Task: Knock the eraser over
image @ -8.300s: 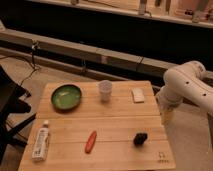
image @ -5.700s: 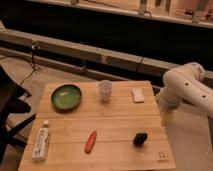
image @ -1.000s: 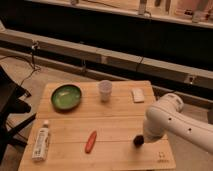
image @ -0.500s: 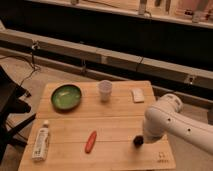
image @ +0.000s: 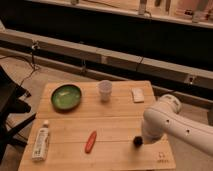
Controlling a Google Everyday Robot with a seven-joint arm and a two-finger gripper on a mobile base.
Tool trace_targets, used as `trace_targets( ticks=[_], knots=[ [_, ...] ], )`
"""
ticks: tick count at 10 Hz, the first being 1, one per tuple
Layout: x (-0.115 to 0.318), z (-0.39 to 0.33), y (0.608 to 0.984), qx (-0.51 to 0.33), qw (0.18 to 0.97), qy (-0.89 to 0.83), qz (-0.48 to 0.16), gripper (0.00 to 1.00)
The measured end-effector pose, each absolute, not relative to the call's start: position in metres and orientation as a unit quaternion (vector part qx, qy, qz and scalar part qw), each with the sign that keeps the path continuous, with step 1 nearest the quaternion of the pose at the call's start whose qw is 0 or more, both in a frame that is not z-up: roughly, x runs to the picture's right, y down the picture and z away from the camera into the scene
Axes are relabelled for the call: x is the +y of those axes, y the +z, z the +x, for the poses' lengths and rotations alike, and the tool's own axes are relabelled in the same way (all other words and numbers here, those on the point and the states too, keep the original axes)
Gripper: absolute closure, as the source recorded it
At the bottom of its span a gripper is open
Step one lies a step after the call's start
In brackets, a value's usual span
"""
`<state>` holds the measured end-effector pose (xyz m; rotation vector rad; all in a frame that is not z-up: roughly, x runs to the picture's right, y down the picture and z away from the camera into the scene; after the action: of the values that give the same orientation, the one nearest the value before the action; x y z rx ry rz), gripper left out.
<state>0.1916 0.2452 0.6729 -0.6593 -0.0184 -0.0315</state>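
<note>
Small black chunky eraser (image: 136, 142) sat on the near right part of the pale slatted wooden table (image: 117, 122), close to the front edge. The white rounded robot arm (image: 167, 122) came in from the right and was bent low over it. The gripper (image: 144, 136) at the arm's lower end was right against the eraser, touching it or nearly so. Whether the gripper was open or closed could not be told, as the arm's bulk covered it.

Progress, as judged: the approach looked complete and contact was at hand. The eraser showed only as a dark blob, so it was unclear whether it stood or had tipped. The knock-over could not be counted as done. What seemed left was a short sideways push and then a clear retreat.

Elsewhere on the table:
- a round green bowl (image: 65, 96) at far left
- a translucent plastic cup (image: 104, 90) at far centre
- a flat white rectangular pad (image: 137, 94) at far right
- a red-orange elongated marker (image: 90, 141) near front centre
- a white bottle (image: 41, 142) lying at front left

All were well apart from the eraser.

The room was dim. A long dark ledge ran behind the table. The floor was bare, with a cable trailing at left, and a black chair (image: 9, 102) stood at the left edge.
</note>
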Motion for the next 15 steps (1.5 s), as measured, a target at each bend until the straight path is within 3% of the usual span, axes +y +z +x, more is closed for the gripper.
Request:
trace_targets(
  ticks=[15],
  knots=[
    [0.251,0.172,0.667,-0.007,0.947,-0.021,-0.32,0.99]
  ],
)
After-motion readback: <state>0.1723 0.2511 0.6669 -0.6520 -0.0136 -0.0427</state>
